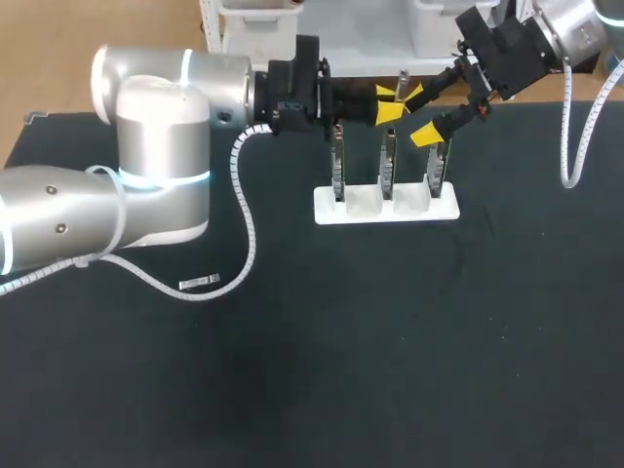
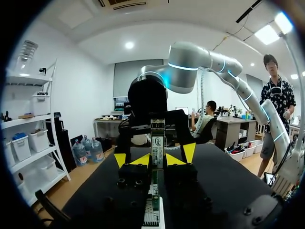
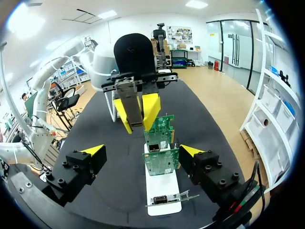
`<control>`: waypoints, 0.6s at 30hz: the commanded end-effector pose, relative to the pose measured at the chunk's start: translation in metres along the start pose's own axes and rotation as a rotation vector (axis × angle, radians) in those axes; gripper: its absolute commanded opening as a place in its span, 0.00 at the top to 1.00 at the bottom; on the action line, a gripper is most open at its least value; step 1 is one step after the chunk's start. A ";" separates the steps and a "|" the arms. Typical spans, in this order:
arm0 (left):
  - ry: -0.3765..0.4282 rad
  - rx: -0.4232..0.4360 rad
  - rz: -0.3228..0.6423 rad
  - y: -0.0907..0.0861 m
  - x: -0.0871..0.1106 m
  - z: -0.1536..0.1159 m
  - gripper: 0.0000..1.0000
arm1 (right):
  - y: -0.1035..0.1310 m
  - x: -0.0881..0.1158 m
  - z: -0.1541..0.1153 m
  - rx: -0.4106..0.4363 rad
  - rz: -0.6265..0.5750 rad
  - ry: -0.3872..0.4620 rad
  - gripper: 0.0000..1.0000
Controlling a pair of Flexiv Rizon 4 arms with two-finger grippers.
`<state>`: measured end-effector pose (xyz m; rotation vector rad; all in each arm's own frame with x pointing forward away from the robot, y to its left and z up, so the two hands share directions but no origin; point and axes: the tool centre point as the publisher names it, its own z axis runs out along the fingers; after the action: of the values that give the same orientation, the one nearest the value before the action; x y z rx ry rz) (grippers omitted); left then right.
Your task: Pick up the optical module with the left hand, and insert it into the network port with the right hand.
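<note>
1. Currently, on the right wrist view, the silver, box-shaped metal optical module [image 3: 134, 102] is held in the air above the black cloth-covered desk [image 3: 200, 112]. The yellow tips of my left tool [image 3: 137, 111] pinch it from both sides. My right tool [image 3: 142, 150] stands wide open, one finger out to each side, touching nothing. Ahead of it and lower down, green circuit-board network cards [image 3: 161, 160] stand upright in a white plastic holder [image 3: 162, 188].

2. On the left wrist view, the module stands upright, clamped between my left tool's fingers. Just outside those fingers, the right tool's two yellow tips show spread apart, with the right arm beyond them.

3. On the head view, the two tools meet nose to nose above the row of cards at the back of the desk. The module is small, but I can pick it out there. A small pale strip [image 1: 200, 284] lies on the desk well apart from the holder, near my left arm.

4. I judge the pick-up done and the handover in hand.
   - The next move calls for closing the right tool squarely on the module's free part before the left lets go.
   - After that, the module must be lined up with a card's port. I cannot tell which port.
</note>
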<state>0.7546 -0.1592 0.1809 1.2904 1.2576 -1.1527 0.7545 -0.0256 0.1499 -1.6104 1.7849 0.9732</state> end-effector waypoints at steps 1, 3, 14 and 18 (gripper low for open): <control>-0.017 0.004 0.000 0.001 0.008 0.007 1.00 | 0.001 0.000 0.000 0.004 0.001 0.001 0.00; -0.017 0.007 -0.001 0.002 0.008 0.008 1.00 | 0.001 0.000 0.000 0.004 0.001 0.001 0.00; -0.010 0.003 -0.006 0.000 0.008 0.005 1.00 | 0.001 0.000 0.000 0.004 0.001 0.001 0.00; -0.008 -0.002 -0.009 -0.001 0.008 0.004 1.00 | 0.001 0.000 0.000 0.004 0.001 0.001 0.00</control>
<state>0.7564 -0.1635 0.1722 1.2827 1.2549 -1.1662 0.7545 -0.0256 0.1499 -1.6104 1.7849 0.9732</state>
